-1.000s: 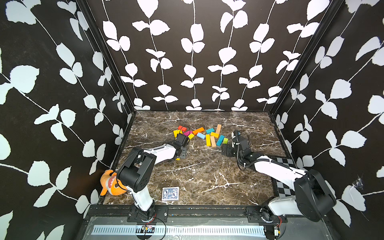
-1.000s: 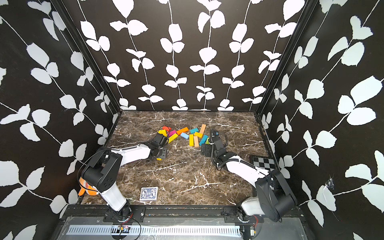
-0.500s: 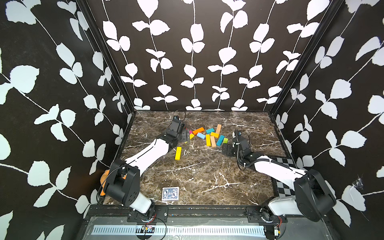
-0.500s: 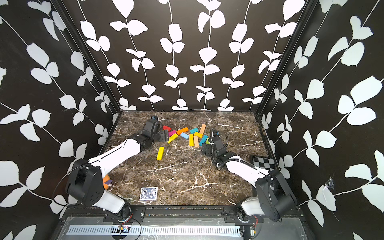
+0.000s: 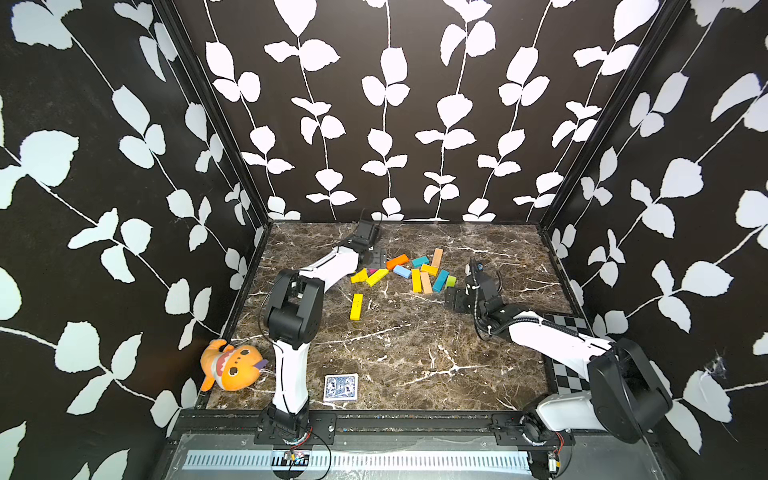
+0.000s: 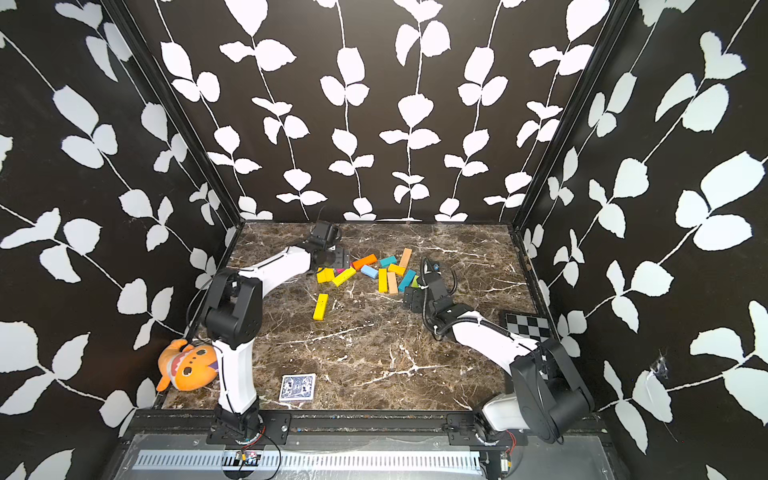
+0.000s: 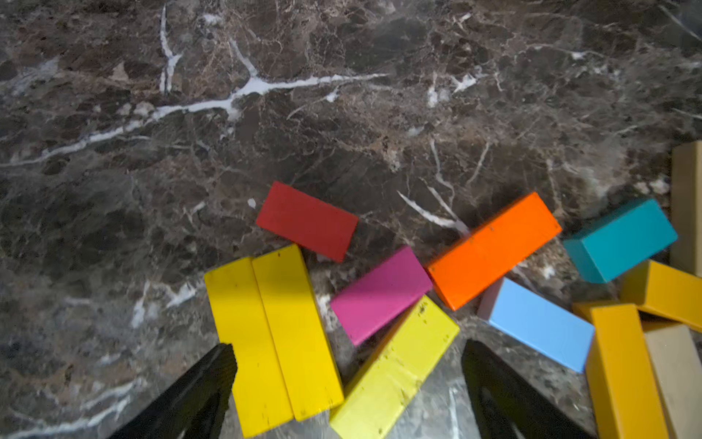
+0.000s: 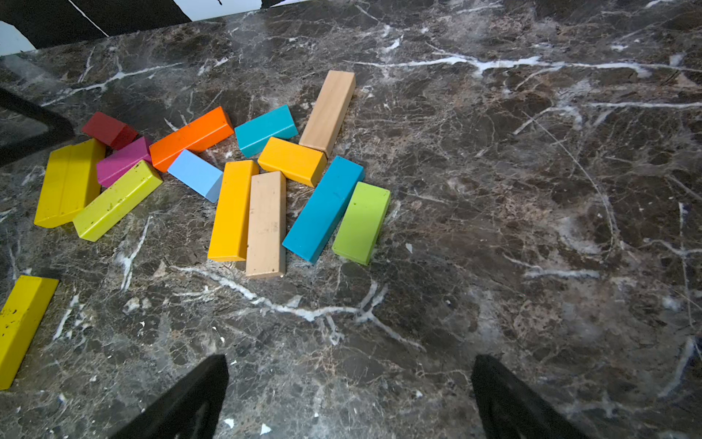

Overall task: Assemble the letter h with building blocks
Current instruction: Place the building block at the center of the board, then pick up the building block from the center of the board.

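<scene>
The building blocks (image 5: 415,272) lie in a loose pile at the back middle of the marble table (image 5: 415,357); both top views show it (image 6: 382,272). One yellow block (image 5: 356,306) lies alone in front of the pile's left end, also caught in the right wrist view (image 8: 19,327). My left gripper (image 5: 376,259) hovers open over that left end, with two side-by-side yellow blocks (image 7: 271,334) and a yellow-green block (image 7: 395,365) between its fingers, gripping none. My right gripper (image 5: 454,298) stands open and empty just right of the pile, over bare marble (image 8: 350,361). No letter h is in view.
A blue-patterned playing card (image 5: 340,387) lies near the front edge. An orange plush toy (image 5: 230,365) sits in the front left corner. A checkerboard plate (image 5: 569,328) lies along the right side under my right arm. Patterned walls close in three sides.
My left gripper has opened and let go of the yellow block, which now lies alone. The left arm swung back to the pile's left end. The right arm has not moved.
</scene>
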Motion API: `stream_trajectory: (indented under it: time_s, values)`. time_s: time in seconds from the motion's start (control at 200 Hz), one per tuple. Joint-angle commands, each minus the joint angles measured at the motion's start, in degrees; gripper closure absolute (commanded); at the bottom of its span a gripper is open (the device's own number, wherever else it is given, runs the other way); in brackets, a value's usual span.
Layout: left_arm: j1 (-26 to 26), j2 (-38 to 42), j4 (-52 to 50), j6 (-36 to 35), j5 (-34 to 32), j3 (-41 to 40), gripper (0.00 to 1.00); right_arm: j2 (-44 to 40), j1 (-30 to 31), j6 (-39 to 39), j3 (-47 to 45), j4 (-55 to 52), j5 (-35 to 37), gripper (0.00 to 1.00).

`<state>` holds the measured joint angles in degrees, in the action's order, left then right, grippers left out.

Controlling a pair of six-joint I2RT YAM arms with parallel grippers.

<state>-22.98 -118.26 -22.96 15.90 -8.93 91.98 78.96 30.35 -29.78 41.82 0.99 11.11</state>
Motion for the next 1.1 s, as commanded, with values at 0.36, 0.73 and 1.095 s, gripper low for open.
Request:
stream_trajectory:
  time_s: [0.36, 0.73, 1.095]
  values:
    - [4.5, -14.6, -16.9, -15.8, 5.5, 24.9, 0.07, 1.6, -0.2, -0.8, 0.2, 0.1, -0.5, 0.01]
    - [4.5, -22.0, -21.8, -16.9, 5.8, 34.1, 0.09, 1.8, -0.2, -0.9, 0.3, 0.1, -0.5, 0.01]
    - [4.4, -26.4, -26.3, -18.7, 4.4, 38.6, 0.18, 2.0, -0.2, -0.9, 0.4, 0.1, -0.6, 0.01]
